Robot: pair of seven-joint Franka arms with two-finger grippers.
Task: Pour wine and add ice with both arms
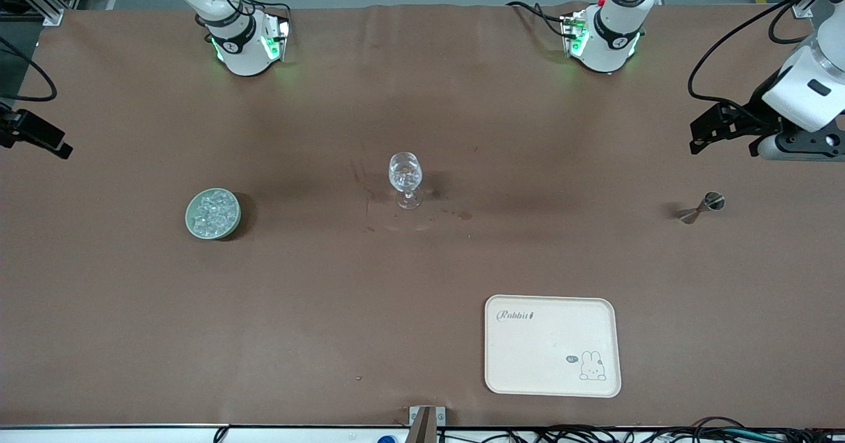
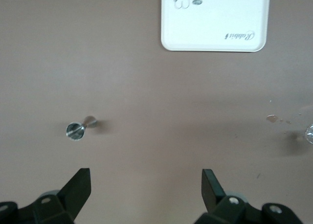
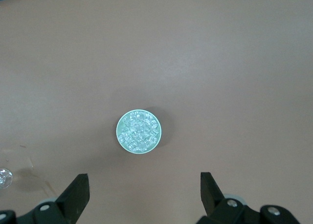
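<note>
Ice [image 1: 214, 212] fills a pale green bowl [image 1: 188, 218] toward the right arm's end of the table. A clear stemmed glass [image 1: 405, 177] stands upright mid-table. A small metal jigger [image 1: 704, 206] stands upright toward the left arm's end. No wine shows in any view. My left gripper [image 2: 146, 177] hangs open and empty high over the table near the jigger [image 2: 76, 130], and shows at the front view's edge [image 1: 723, 140]. My right gripper [image 3: 144, 181] is open and empty, high above the table beside the bowl [image 3: 119, 131] of ice [image 3: 140, 132].
A cream tray [image 1: 551, 344] with a rabbit drawing lies nearer to the front camera than the glass, and its surface is bare [image 2: 215, 18]. Small stains mark the brown cloth around the glass foot. Both arm bases stand along the table's back edge.
</note>
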